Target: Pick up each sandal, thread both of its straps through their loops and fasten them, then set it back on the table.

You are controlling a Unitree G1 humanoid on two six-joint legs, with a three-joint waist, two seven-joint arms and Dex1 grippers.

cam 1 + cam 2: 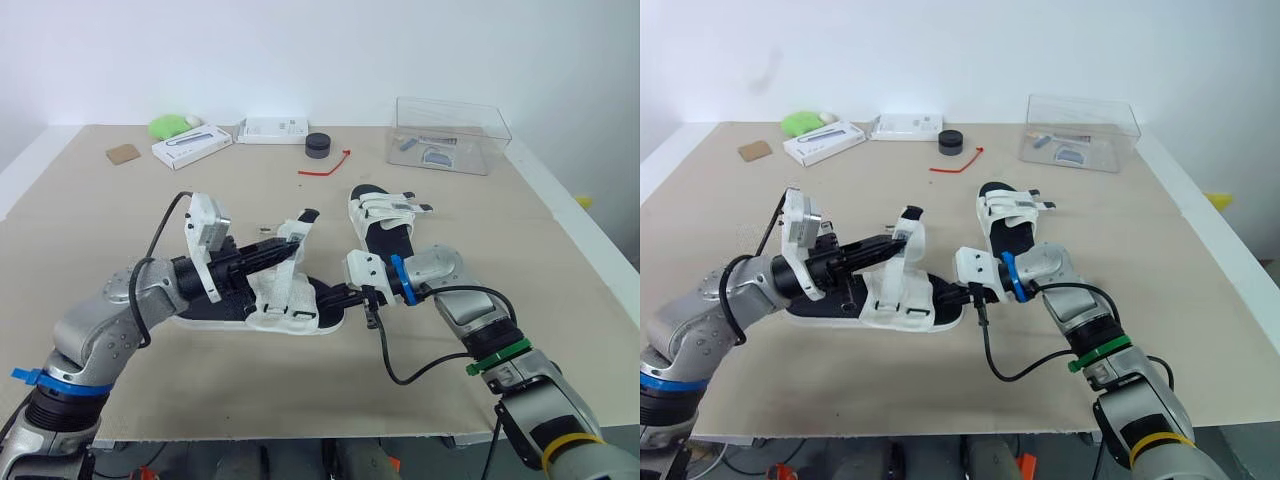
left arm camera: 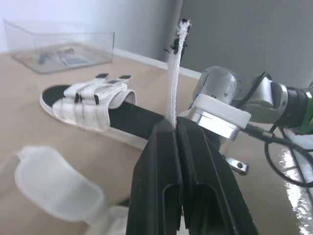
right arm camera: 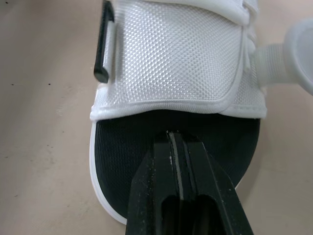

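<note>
two sandals lie on the worktop [image 1: 120, 215], the near sandal [image 1: 290, 305] between the grippers and the far sandal [image 1: 385, 222] just beyond it. the left wrist view shows the left gripper [image 2: 176, 128] clamped on the near sandal's upright white strap [image 2: 177, 73]. the right wrist view shows the right gripper [image 3: 177, 139] closed, tips at the black toe end. a clear box [image 1: 480, 125] far right holds small blue and white items [image 1: 437, 157].

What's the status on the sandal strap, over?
Left pincer shut on white strap, held up above near sandal. Right pincer shut, tips at its toe footbed. Second sandal flat on table, not in the way.
</note>
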